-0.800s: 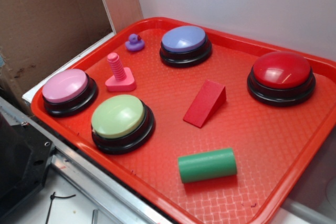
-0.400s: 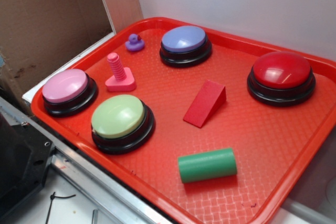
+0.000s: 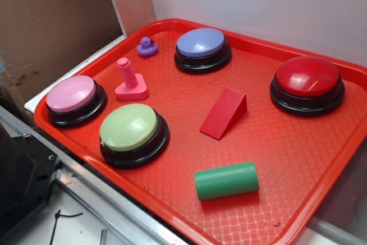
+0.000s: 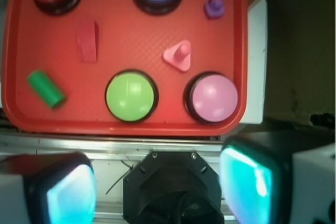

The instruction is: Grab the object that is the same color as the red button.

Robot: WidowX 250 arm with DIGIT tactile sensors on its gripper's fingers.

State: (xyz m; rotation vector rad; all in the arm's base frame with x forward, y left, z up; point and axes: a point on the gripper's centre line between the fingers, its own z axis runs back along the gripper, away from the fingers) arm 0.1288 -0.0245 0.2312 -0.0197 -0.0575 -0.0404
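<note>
Red wedge (image 3: 223, 113) lies mid-tray on the red tray (image 3: 298, 159), white wall behind. I see my claw (image 4: 157, 187) released, high above, well apart from it.

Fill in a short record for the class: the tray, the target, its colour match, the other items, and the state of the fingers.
tray: red tray, holding everything
target: red wedge, lying apart from the other items, untouched
colour match: red button
other buttons: pink button; green button; lilac-blue button
small items: green cylinder on its side; pink bolt upright; purple duck
fingers: fingers spread apart in the wrist view, high over the tray's near edge, holding nothing
</note>
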